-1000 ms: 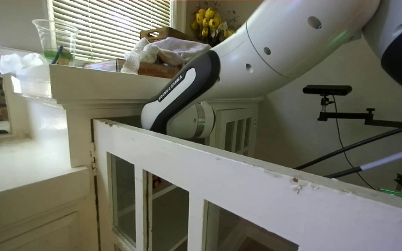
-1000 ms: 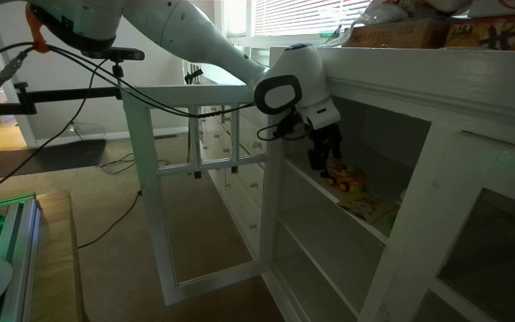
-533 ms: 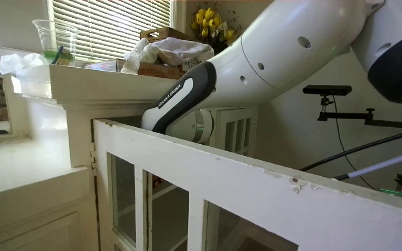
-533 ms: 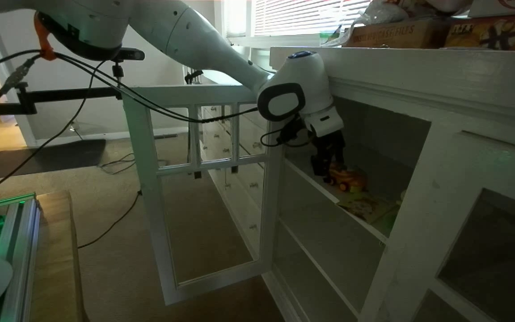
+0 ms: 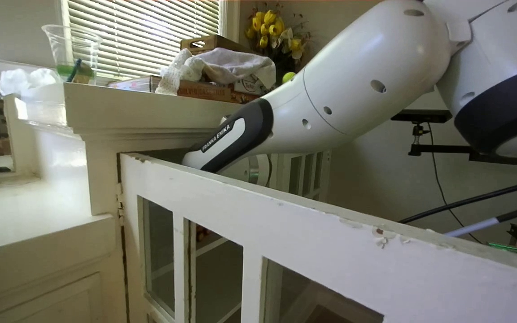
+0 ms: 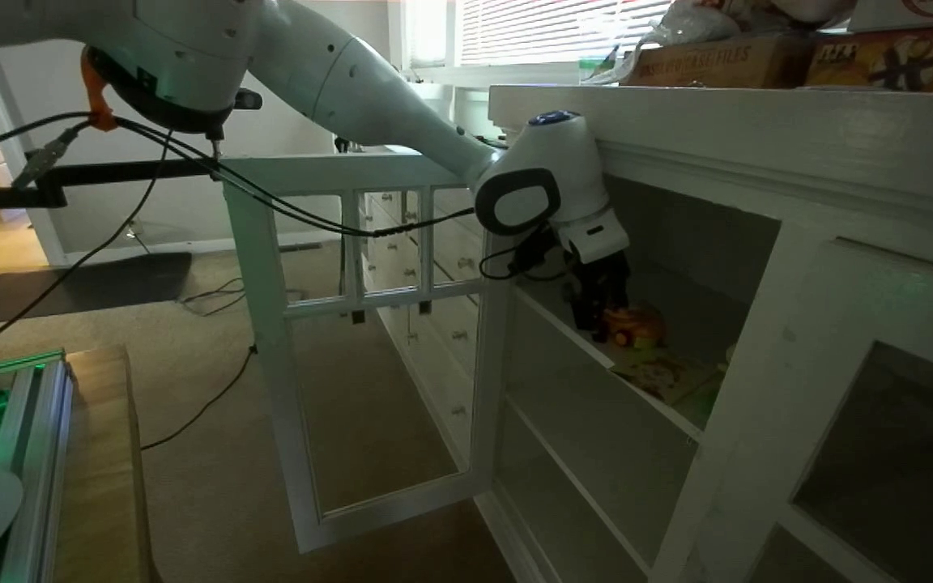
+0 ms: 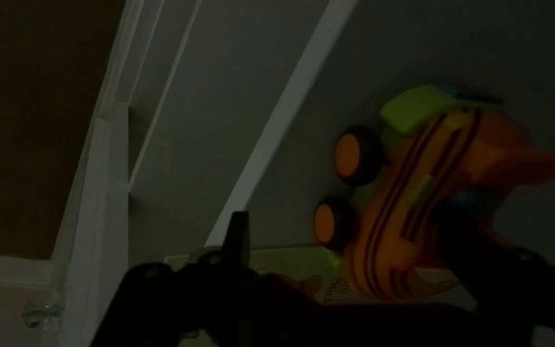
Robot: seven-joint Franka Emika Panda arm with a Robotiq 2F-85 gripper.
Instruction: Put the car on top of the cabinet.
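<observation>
“Wrist view, and the fingers [image 7: 236, 238] are spread wide, nothing clasped! The gripper [image 7: 342, 224] sits right at the toy car [image 7: 412, 193], so this looks like the grab.”

“Lined up, though?”

“Not quite. The car sits toward the right of the gap in that view, and the finger on that side overlaps its orange body. Touching? Too dark, can't tell.”

“Then I'd want a nudge that way first, body midway, or a one-sided squeeze could roll it off on those wheels [image 7: 347, 154].”

“Yes, and pinch the body low, gently. It's on a shelf [image 7: 284, 113] inside the cabinet [image 6: 726, 134], with a flat book or card [image 6: 658, 376] beside or partly under it that a finger could snag.”

“And once it's held?”

“Straight up a touch, then out over the shelf's front edge. In an exterior view the open door [image 5: 321, 246] stands close by the arm [image 5: 375, 67], so steer wide of that before climbing past the thick lip [image 5: 146, 110].”

“Up top, boxes [image 6: 717, 63] and a towel [image 5: 240, 63] take up room; choose the landing spot early!”
</observation>
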